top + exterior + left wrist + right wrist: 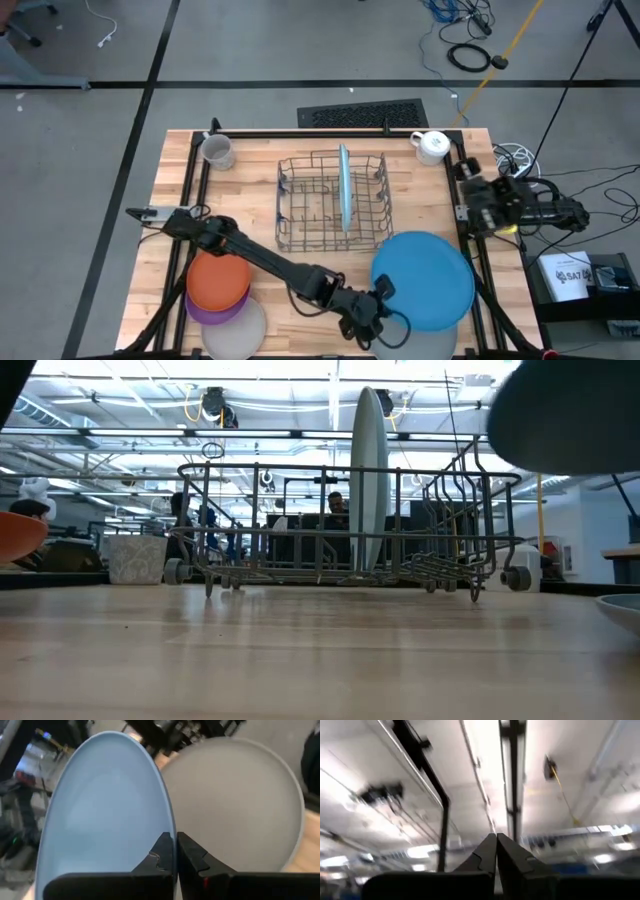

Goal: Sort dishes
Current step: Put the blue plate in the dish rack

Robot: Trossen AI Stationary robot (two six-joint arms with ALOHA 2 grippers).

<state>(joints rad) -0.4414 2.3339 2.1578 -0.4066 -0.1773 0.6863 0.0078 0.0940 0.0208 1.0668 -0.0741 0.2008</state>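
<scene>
My left gripper (383,293) (175,837) is at the table's near edge, right of centre, shut on a large blue plate (428,280) (105,805). A whitish-grey plate (235,805) (415,350) lies under that plate. At the near left an orange plate (218,280) sits on a purple plate (205,312), which sits on another whitish-grey plate (240,330). A light blue plate (345,185) (368,480) stands on edge in the wire rack (330,200). My right gripper (496,845) is shut, holds nothing and points up beside the table's right edge. My left gripper pinches the blue plate's rim (171,822) on its near-left side between the two fingers, one on each face. The fingers come from the table's left, slanting down. The plate is tilted above the whitish-grey plate; whether its far side still rests on anything I cannot tell.
A grey mug (218,150) stands at the far left corner and a white mug (432,145) at the far right. Bare wood lies between the rack and the near edge. The folded right arm (510,205) sits off the right edge.
</scene>
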